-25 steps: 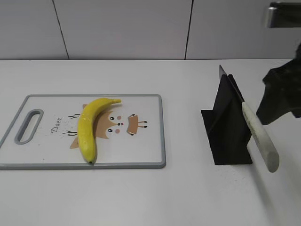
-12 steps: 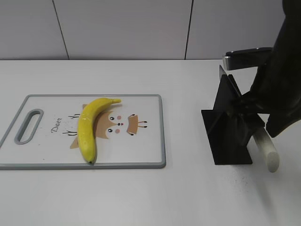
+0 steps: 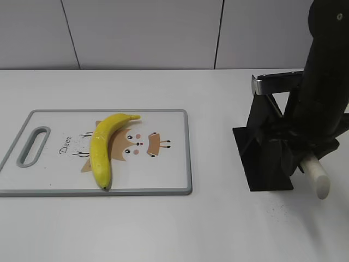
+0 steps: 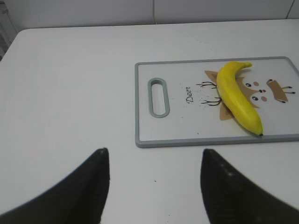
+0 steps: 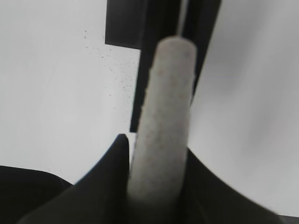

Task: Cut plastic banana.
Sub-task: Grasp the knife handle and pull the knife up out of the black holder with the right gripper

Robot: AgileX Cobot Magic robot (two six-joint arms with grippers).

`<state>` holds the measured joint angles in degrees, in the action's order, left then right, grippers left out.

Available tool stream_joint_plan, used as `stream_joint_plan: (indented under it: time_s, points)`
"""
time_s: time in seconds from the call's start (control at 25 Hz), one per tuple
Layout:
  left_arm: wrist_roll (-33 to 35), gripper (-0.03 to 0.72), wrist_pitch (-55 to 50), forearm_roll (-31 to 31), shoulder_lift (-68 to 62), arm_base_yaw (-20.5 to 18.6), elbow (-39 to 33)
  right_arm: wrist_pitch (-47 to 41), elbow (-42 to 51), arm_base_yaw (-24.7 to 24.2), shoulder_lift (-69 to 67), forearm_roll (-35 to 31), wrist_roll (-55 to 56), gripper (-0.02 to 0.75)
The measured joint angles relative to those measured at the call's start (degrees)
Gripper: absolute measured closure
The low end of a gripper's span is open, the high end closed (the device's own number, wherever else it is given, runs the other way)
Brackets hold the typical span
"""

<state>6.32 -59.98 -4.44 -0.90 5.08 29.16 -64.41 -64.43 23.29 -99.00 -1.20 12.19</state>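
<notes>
The plastic banana (image 3: 102,147) lies on the white cutting board (image 3: 169,174), curved, with its stem toward the back; it also shows in the left wrist view (image 4: 238,95). The knife rests in a black stand (image 3: 262,158), its pale handle (image 3: 318,177) sticking out to the front right. My right gripper (image 3: 297,158) is down at the stand, and in the right wrist view its fingers (image 5: 156,158) press both sides of the handle (image 5: 166,107). The blade is hidden. My left gripper (image 4: 154,156) is open and empty high above the table, in front of the board's left end.
The cutting board (image 4: 140,107) has a grey rim, a handle slot (image 3: 32,144) at its left end and a deer print. The white table (image 3: 163,229) meets a grey panelled wall behind. Dark specks lie beside the stand's base.
My right arm has come in from the right edge and dropped down onto the knife handle at the stand. The banana and board have not moved.
</notes>
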Motion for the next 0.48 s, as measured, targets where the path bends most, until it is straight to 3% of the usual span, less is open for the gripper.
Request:
stream_joint_plan:
  time_s: [0.48]
  points:
    - [0.00, 0.099, 0.00, 0.00, 0.00, 0.00, 0.00, -3.67, -3.12, 0.00, 5.05, -0.04, 0.54, 0.545]
